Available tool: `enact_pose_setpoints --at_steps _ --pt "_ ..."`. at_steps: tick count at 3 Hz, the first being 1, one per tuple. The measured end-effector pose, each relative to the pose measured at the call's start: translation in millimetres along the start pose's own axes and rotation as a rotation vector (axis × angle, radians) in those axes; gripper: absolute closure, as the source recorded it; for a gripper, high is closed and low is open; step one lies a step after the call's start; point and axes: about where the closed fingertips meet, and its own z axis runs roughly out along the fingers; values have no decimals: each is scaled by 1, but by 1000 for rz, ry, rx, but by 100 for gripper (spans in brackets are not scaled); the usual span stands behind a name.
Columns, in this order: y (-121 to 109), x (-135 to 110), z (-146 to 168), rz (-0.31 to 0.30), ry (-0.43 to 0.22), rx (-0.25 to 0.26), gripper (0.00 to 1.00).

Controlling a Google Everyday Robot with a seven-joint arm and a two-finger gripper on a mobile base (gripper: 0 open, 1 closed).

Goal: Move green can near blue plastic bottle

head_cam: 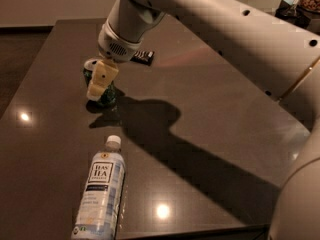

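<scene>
My gripper hangs at the upright green can on the counter; whether it's clenched, I cannot tell.

Can stands upper left of frame on table. Gripper is at the can, overlapping its front. Bottle lies flat lower left, cap toward can, well apart. Snack bar lies behind can.

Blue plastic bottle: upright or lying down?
Lying on its side: the blue plastic bottle rests lengthwise on the table, white cap toward the green can, where the end effector is.
</scene>
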Motion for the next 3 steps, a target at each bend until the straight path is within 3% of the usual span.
enact_pose_setpoints --at_steps 1,2,3 --pt "5 -5 3 -14 3 -10 42" --pt "15 -4 -5 -19 4 -16 74" --pt "33 -5 -19 -33 13 -11 96"
